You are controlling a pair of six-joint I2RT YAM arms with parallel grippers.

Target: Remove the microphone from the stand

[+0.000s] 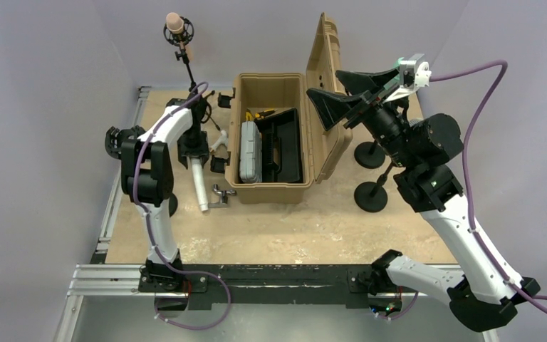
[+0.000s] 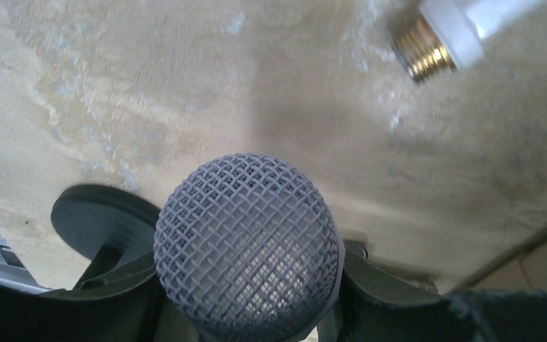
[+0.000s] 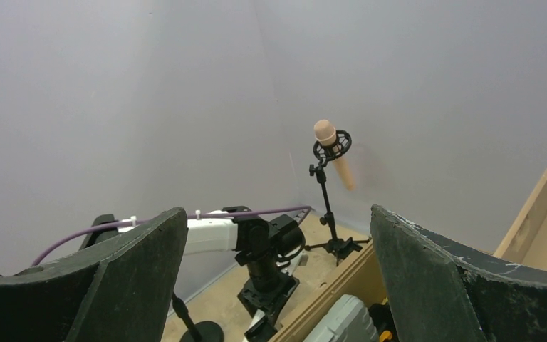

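1. At the left of the top view, my left gripper (image 1: 194, 151) points down at the table (image 1: 313, 228), just left of the tan case (image 1: 271, 89).
2. In the left wrist view its fingers (image 2: 124, 299) press in from both sides just under the grey mesh head of the microphone (image 2: 248, 246). The claw is partly closed and clamped on it, at the bottom centre of the frame.
3. Beyond the head, at lower left of that view, the round black base of the stand (image 2: 89, 217) sits on the tabletop.
4. At upper right of that view a white tube (image 2: 445, 39) with a brass threaded end lies apart from the microphone.
5. At upper left of the top view, a pink-headed mic (image 1: 176, 23) sits in a ring mount on a black tripod (image 1: 187, 71).
6. At centre, the tan case stands with its lid up, a grey box (image 1: 250, 151) and a black tray (image 1: 283, 146) inside.
7. Just right of it stand 2 round-footed stands (image 1: 370, 196).
8. At upper right, my right gripper (image 1: 325, 82) hangs raised near the lid, its claw spread fully wide and holding nothing.
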